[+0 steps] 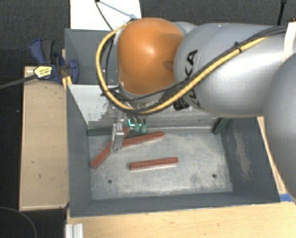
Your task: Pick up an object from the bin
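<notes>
My gripper [118, 142] hangs below the orange cover near the bin's back left, low over the floor. Its tip sits at the left end of a red-brown stick [145, 138] that lies slanted just to its right. A second red-brown stick [101, 157] lies tilted to the gripper's lower left, its upper end close to the tip. A third red-brown stick [153, 163] lies almost level in the middle of the bin, apart from the gripper. I cannot tell whether the gripper touches any stick.
The arm and its orange cover hide the back of the bin. A dark green strip [99, 130] runs along the foot of the back wall. Bare grey floor stretches to the right and front of the sticks.
</notes>
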Action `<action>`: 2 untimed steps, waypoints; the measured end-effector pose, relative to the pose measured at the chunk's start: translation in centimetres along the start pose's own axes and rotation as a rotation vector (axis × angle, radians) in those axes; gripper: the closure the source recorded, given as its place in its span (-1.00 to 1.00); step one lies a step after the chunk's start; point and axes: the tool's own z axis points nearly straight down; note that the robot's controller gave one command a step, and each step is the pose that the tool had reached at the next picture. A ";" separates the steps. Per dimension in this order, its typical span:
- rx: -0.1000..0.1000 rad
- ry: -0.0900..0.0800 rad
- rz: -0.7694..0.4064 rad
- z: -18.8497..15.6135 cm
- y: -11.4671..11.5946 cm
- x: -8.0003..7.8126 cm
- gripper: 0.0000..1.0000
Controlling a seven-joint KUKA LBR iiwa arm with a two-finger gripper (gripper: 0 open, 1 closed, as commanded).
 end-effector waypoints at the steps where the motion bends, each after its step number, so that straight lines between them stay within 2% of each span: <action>1: 0.002 0.002 -0.143 17.1 -0.2 2.0 -1.00; 2: -0.001 -0.011 -0.391 16.5 0.8 -2.2 -1.00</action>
